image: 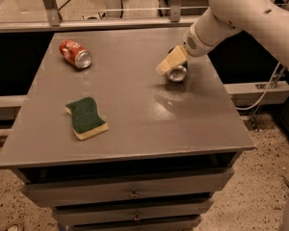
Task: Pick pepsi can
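Your view: grey table (pixel 144 129) centre frame, sheen on top, drawers (pixel 130 189) with small knobs beneath. Speckled floor (pixel 265 177) on both sides. Metal rail (pixel 115 24) along far edge, upright posts above. Cable (pixel 267 90) hanging at right. Warm, dim light. Gripper (pixel 171 62) over table's far right part.

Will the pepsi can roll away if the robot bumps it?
Probably: the pepsi can lies on its side on the flat table, so a nudge could set it rolling. Its smooth metal likely feels slippery. The gripper is right over it, near the table's right edge.
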`<state>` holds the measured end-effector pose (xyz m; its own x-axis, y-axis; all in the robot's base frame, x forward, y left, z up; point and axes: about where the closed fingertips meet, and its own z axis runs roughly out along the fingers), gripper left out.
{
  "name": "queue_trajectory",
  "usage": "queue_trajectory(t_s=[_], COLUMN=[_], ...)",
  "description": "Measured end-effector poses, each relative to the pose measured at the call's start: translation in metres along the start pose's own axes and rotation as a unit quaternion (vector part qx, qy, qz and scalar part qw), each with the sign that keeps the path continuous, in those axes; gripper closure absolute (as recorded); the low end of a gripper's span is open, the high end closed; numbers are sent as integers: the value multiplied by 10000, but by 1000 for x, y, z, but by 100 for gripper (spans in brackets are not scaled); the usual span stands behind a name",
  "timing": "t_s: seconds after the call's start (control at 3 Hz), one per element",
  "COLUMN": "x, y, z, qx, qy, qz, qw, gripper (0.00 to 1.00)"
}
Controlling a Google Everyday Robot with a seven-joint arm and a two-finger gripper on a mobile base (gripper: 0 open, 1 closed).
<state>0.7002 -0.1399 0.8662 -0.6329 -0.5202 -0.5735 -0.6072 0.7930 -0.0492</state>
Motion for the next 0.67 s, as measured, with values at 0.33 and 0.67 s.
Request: queue_trajectory(t_s=[0.33, 0.67], x=[-6, -10], y=[8, 13], z=[18, 31], qx=[-46, 7], qy=[124, 202], qz=[389, 752], qw=[9992, 9970], gripper=[0, 17])
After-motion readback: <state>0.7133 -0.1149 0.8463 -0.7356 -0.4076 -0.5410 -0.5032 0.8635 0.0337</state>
